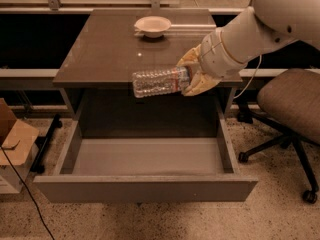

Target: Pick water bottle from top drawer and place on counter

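Water bottle (157,82), gripped at its cap end by the pincer (192,79) and lying horizontal, hangs at the front edge of the surface (105,54), above the open top drawer (145,189). Extraction appears done; setting down remains.

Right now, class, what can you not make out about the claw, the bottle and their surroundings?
1. Camera view: the cap of the clear ribbed plastic water bottle is hidden by the pale yellowish claw gripping it near the front edge of the dark glossy counter.
2. Camera view: the white robot arm is cut off by the top and right edges.
3. Camera view: the brown padded office chair is cut off by the right edge.
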Motion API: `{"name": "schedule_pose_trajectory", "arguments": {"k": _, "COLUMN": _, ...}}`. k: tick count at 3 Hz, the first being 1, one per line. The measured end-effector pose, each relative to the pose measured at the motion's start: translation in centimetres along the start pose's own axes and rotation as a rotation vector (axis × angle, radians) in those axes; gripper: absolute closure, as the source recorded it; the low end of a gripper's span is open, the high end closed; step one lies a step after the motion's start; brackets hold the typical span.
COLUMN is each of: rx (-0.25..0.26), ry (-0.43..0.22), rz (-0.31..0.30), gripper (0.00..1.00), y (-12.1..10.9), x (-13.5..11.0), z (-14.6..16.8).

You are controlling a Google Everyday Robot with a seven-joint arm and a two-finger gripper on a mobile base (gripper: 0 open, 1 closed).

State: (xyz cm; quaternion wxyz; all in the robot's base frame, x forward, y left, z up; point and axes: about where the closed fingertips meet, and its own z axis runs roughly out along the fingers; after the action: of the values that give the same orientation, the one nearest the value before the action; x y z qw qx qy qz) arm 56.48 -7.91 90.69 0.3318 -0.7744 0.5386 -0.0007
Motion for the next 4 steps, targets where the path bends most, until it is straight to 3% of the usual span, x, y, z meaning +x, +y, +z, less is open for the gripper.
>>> {"name": "schedule_pose_trajectory", "arguments": {"k": 2, "rx": 0.18, "ry": 0.041, "rz": 0.082, "gripper": 1.0, "y": -7.9, "x": 2.3, "z": 2.7}}
{"name": "schedule_pose_trajectory", "arguments": {"k": 3, "rx": 0.219, "ry": 0.061, "rz": 0.114, "gripper": 1.0, "y": -11.8, "x": 3.3, "z": 4.3}}
{"name": "schedule_pose_trajectory", "arguments": {"k": 4, "rx": 0.219, "ry": 0.087, "rz": 0.123, "gripper": 0.82, "y": -15.6, "x": 4.4, "z": 6.8}}
